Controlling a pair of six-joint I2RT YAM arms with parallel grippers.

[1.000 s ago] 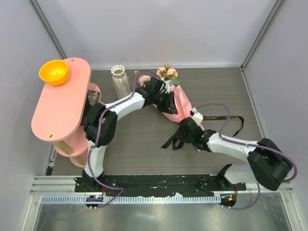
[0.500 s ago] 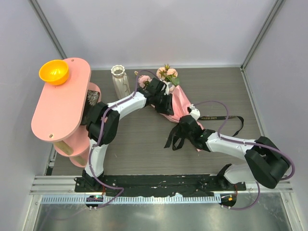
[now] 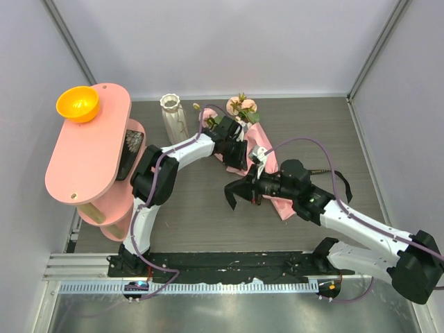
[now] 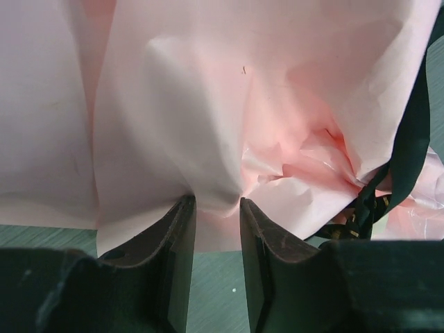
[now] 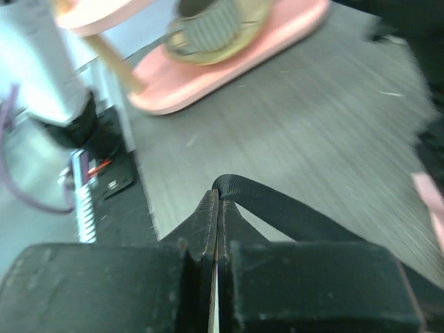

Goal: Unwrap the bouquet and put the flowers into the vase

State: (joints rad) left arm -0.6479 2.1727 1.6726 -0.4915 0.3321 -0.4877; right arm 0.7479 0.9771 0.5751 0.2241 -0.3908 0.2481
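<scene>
Since the left wrist camera looks straight along its own fingers, we can record the left gripper (image 4: pixel 215 201) directly: its jaws stand a narrow gap apart. A fold of the salmon-pink paper (image 4: pixel 229 104) is gathered and creased between the tips, so we log it as pinching the wrap. The bouquet (image 3: pixel 258 149) lies on the table (image 3: pixel 333 125) under and ahead of this gripper. The rose heads (image 3: pixel 241 105) sit just past its fingertips, toward the back wall. A black ribbon (image 4: pixel 411 139) runs down the paper on this gripper's right side. The right gripper (image 5: pixel 216 195) has its jaws pressed fully together on that ribbon, and a loop of it stands out just beyond the fingertips. From above, a loose tail of ribbon hangs off the tips; the wrist view itself is blurred. The white ribbed vase (image 3: pixel 173 114) stands upright off to the left gripper's left, apart from the bouquet. Ahead of the right gripper we see a pink shelf unit (image 5: pixel 284 35). An orange bowl (image 3: pixel 78 103) sits on its top tier.
</scene>
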